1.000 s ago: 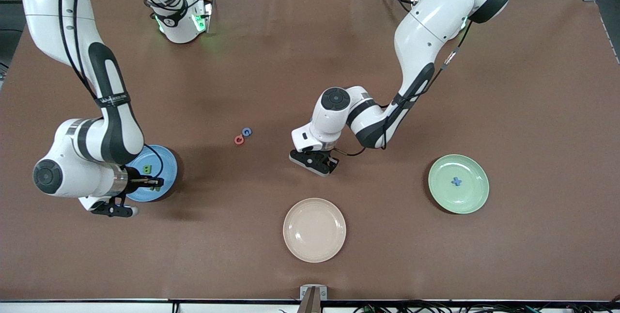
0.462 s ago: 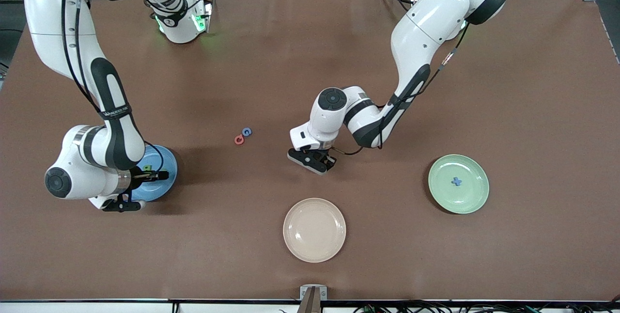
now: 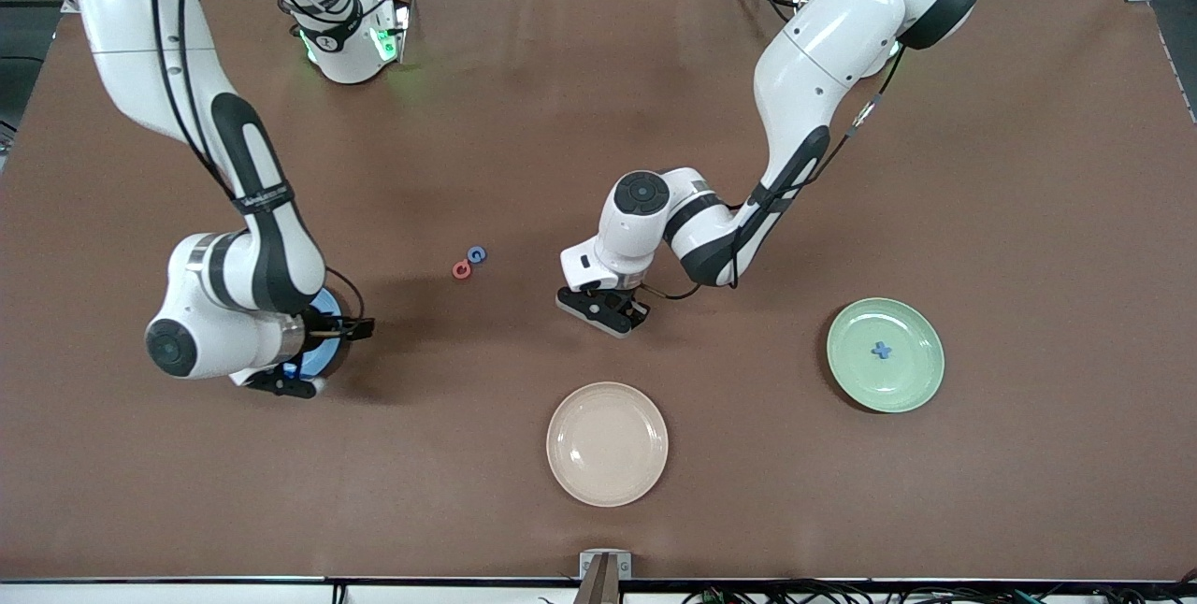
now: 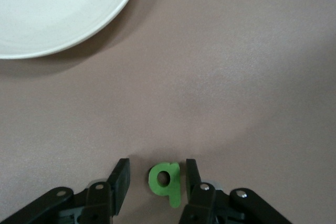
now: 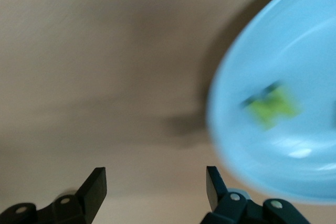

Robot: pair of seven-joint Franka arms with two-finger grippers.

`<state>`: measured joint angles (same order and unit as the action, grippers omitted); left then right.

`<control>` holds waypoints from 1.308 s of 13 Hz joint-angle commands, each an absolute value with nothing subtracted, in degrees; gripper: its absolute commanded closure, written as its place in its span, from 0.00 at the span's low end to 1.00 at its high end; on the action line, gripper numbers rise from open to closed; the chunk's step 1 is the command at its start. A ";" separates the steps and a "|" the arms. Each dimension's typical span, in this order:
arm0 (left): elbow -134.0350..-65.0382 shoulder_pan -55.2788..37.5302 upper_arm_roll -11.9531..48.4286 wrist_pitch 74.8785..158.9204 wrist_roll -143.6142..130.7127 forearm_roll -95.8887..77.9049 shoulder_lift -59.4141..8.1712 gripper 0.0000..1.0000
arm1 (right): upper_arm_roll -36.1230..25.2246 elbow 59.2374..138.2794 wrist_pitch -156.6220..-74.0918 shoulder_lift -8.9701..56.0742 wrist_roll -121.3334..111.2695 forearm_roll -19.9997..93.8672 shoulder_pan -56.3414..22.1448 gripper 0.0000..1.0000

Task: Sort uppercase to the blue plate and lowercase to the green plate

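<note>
Between the two black fingers of the left gripper (image 4: 156, 182), low over the brown desk (image 3: 1029, 165) near its middle: a green lowercase q (image 4: 165, 181), lying flat, tail toward one finger. Jaws part-closed, a sliver of gap on the bowl side, almost none on the tail side; contact not certain, letter not lifted. Best done by closing evenly on the flat edges, keeping the fingertips low on the cloth so the thin foam does not tip or skid, then lifting straight up. Off to one side, nearer the front camera: the cream plate (image 3: 607, 443), not a target. Toward the left arm's end of the desk: the green plate (image 3: 912, 384), already carrying a blue x (image 3: 881, 351), well apart from the letter, so a fair carry ahead.

At the right arm's end: the right gripper (image 5: 156, 190), fingers spread wide and empty, just off the rim of the blue plate (image 5: 294, 129). On that plate, a green letter (image 5: 270, 107), blurred, shape not readable. Out on the bare desk between the arms: a blue G (image 3: 477, 254) and a coral-red Q (image 3: 461, 269), just beside each other, not yet sorted.
</note>
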<state>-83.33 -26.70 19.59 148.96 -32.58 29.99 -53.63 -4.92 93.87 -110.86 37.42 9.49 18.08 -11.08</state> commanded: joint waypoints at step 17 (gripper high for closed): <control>-101.50 -4.41 25.49 140.72 -30.16 30.50 -33.42 0.99 | -5.36 116.10 -134.30 29.18 34.72 21.89 -30.23 0.34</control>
